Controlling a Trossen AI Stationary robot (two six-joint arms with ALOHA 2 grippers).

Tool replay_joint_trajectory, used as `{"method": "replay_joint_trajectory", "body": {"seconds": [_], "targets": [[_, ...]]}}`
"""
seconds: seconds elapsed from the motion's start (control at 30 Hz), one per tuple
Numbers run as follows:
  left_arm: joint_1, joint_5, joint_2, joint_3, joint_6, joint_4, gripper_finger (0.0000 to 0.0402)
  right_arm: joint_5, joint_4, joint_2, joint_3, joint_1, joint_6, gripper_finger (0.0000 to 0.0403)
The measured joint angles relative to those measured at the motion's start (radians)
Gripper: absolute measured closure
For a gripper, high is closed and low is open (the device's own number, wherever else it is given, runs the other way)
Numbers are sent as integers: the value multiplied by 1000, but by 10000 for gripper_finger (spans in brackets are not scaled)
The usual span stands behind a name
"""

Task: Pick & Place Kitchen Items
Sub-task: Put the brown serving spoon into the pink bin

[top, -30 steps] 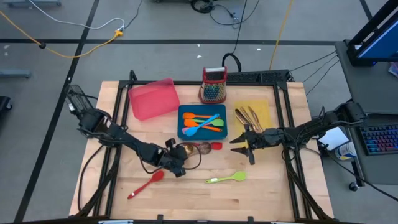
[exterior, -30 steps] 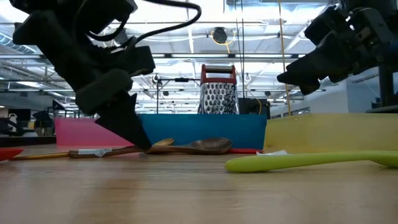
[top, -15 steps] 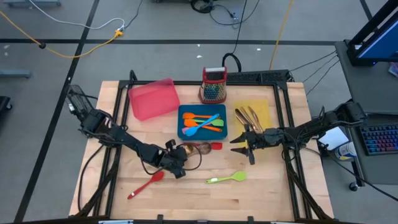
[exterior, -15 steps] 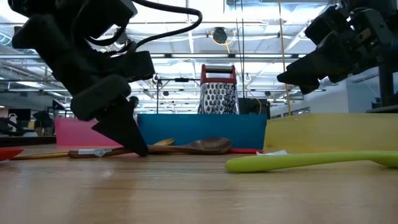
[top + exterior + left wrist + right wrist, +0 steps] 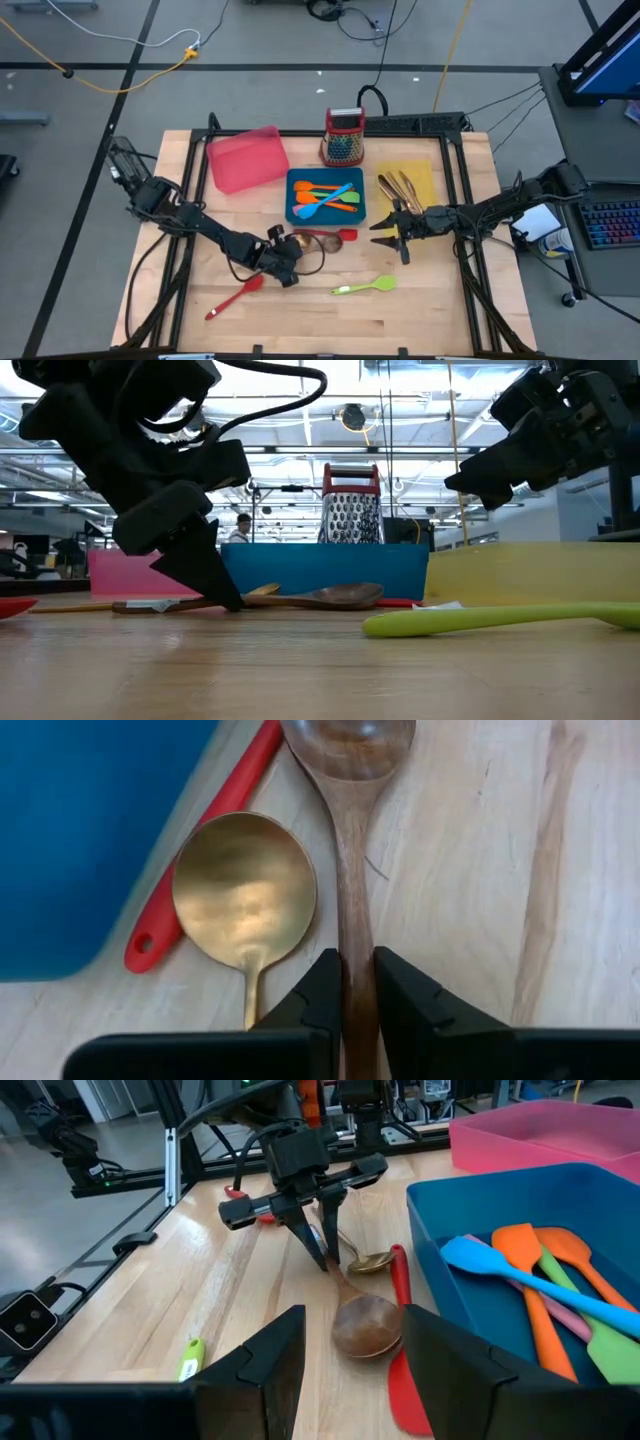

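Utensils are scattered across your table, so take them left to right. A red spatula [image 5: 235,296] lies loose near the front left, well apart from any tray, and the pink tray [image 5: 246,158] behind it looks bare.

Next comes your left gripper [image 5: 358,982], down at the table with its fingers pinched narrow on the handle of the wooden spoon [image 5: 352,840]. That spoon lies flat just in front of the blue tray [image 5: 293,195], and its bowl points away from the fingers. A brass spoon [image 5: 244,900] sits right beside the handle, almost touching one finger, and a red utensil [image 5: 205,845] lies between it and the tray wall.

Watch that crowding. If you lift while a fingertip overlaps the brass spoon's neck, you could drag it along or flick it. The grip is also far from the heavy bowl, so the wooden spoon may droop and clip the tray wall.

A green spatula [image 5: 364,286] waits near the front centre.

Your right gripper [image 5: 392,236] hovers by the yellow tray [image 5: 424,173], fingers partly open and holding nothing.
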Motion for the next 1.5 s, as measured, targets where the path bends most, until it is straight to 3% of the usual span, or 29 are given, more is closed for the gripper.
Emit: {"method": "replay_joint_trajectory", "body": {"seconds": [0.33, 0.57, 0.87, 1.17, 1.5], "targets": [[-6, -9, -167, 8, 32, 8, 360, 0, 0, 0, 0, 0, 0, 243], [3, -117, -387, 8, 52, -187, 360, 0, 5, 0, 0, 0, 0, 243], [74, -145, -596, 8, 89, -399, 360, 0, 4, 0, 0, 0, 0, 243], [207, -137, -671, 8, 87, -596, 360, 0, 4, 0, 0, 0, 7, 243], [378, -97, -672, 8, 154, -679, 360, 0, 3, 0, 0, 0, 7, 243]]}}
